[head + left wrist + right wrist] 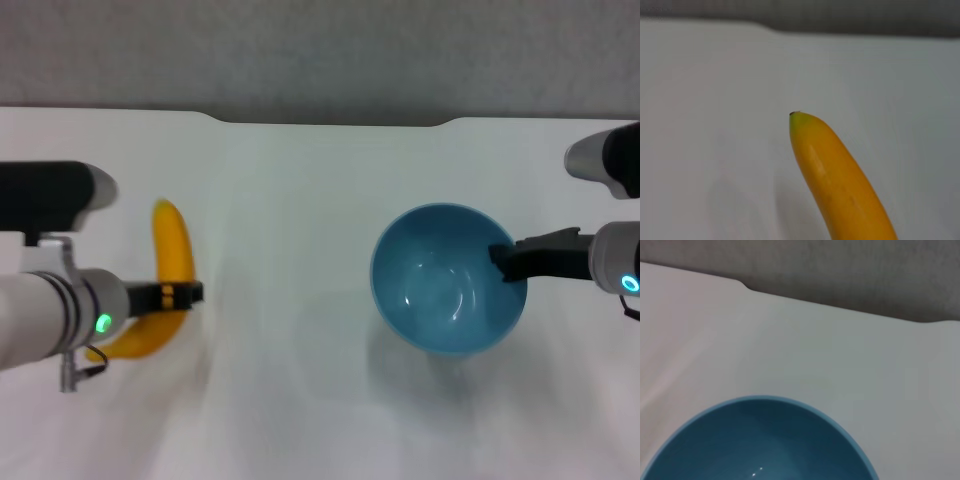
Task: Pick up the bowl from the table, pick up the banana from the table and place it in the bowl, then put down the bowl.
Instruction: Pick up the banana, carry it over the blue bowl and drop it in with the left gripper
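Left pincer is closed across the banana near its middle, on the left of the worktop, a balanced grip for carrying. Right pincer pinches the bowl by its right rim, leaving its mouth free. No writing is legible.

A dull grey, faintly textured flat surface fills a band across the top of the frame, edge to edge.

Head camera looks down on table — wrist cameras sit close.
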